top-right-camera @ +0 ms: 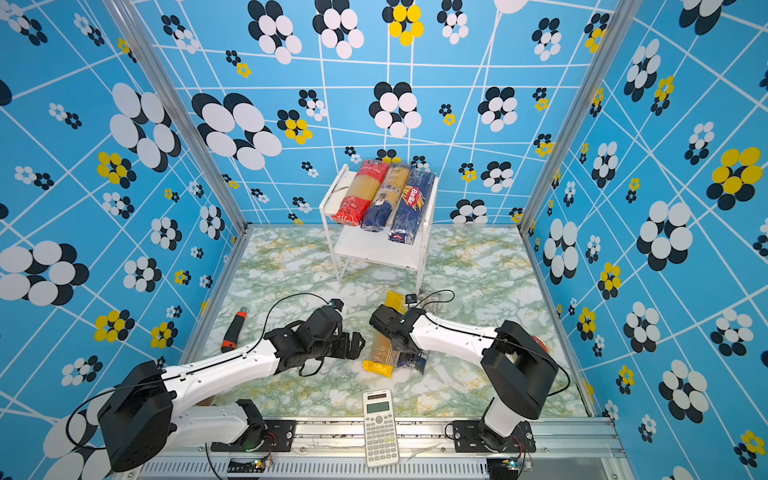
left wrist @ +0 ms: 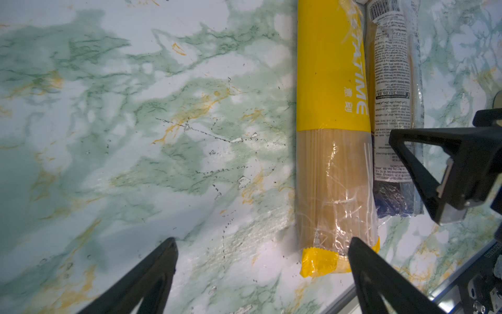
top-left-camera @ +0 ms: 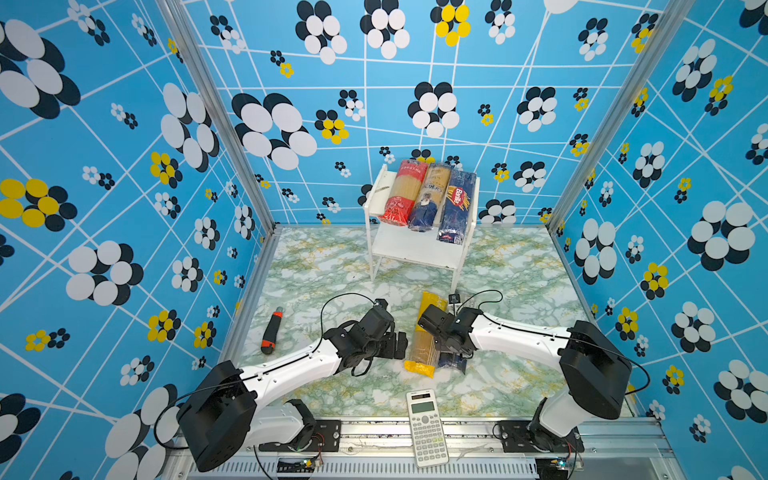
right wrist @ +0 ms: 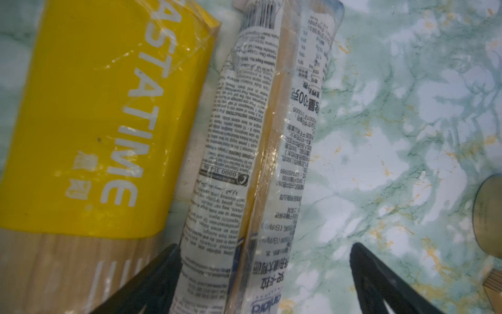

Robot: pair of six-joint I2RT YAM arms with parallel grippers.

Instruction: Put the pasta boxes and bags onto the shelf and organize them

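Note:
The white shelf (top-left-camera: pixel 415 249) (top-right-camera: pixel 374 249) stands at the back. On its top board lie a red-ended bag (top-left-camera: pixel 405 193), a navy-ended bag (top-left-camera: pixel 430 197) and a dark blue Barilla box (top-left-camera: pixel 457 203), side by side. On the table lie a yellow bag (top-left-camera: pixel 424 345) (left wrist: pixel 331 81) (right wrist: pixel 81 122) and, touching it, a navy-ended clear bag (top-left-camera: pixel 453 361) (left wrist: pixel 391 81) (right wrist: pixel 271 136). My left gripper (top-left-camera: pixel 397 345) (left wrist: pixel 263 242) is open and holds nothing; one finger is over the yellow bag's near end. My right gripper (top-left-camera: pixel 449 347) (right wrist: pixel 264 246) is open and straddles the navy-ended clear bag.
A black-and-orange utility knife (top-left-camera: pixel 271 330) lies at the left of the marble table. A white calculator (top-left-camera: pixel 426 428) rests on the front rail. A round brownish object (right wrist: pixel 489 214) shows at the edge of the right wrist view. Patterned walls close in three sides.

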